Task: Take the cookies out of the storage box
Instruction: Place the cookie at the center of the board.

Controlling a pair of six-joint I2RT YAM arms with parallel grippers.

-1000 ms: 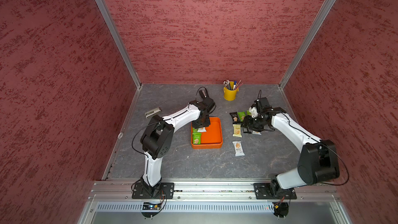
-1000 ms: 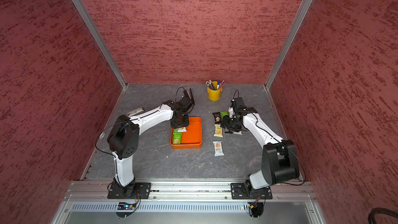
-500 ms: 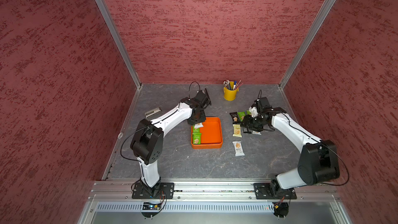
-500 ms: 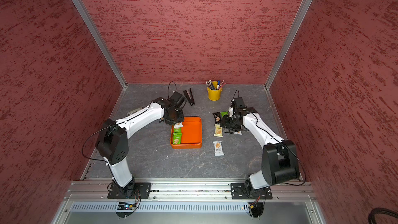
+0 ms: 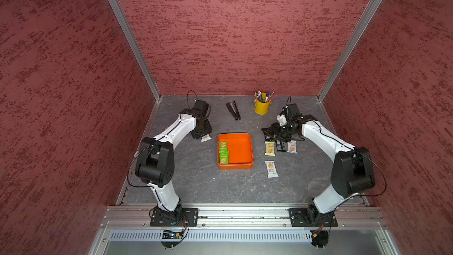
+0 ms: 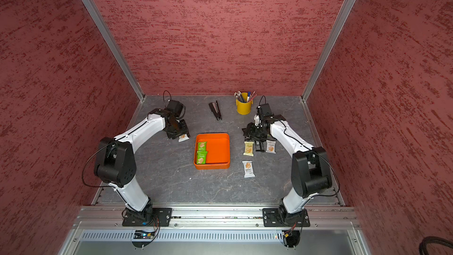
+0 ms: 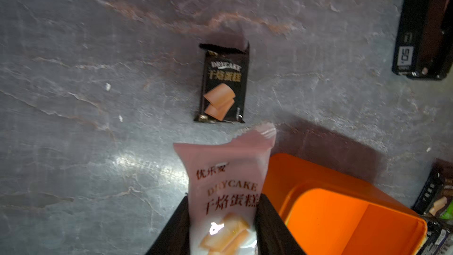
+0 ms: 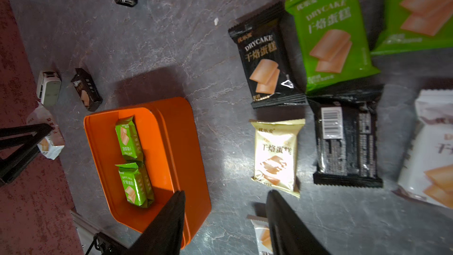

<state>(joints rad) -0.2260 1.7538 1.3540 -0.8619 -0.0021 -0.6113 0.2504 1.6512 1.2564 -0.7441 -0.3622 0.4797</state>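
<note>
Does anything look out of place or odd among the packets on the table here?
Only a small thing: one black sealed snack packet lies barcode side up, between the pale yellow packet and the white packet, whereas those two show their pictured fronts. Nothing looks spilled.

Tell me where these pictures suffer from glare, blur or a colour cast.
Left wrist view: the held white cookie packet looks pinkish, with a glare spot on its wrapper, and the grey table shines beside it. Right wrist view: glare washes out the pale yellow cookie packet. In both top views, the light is even and the orange storage box is sharp.
</note>
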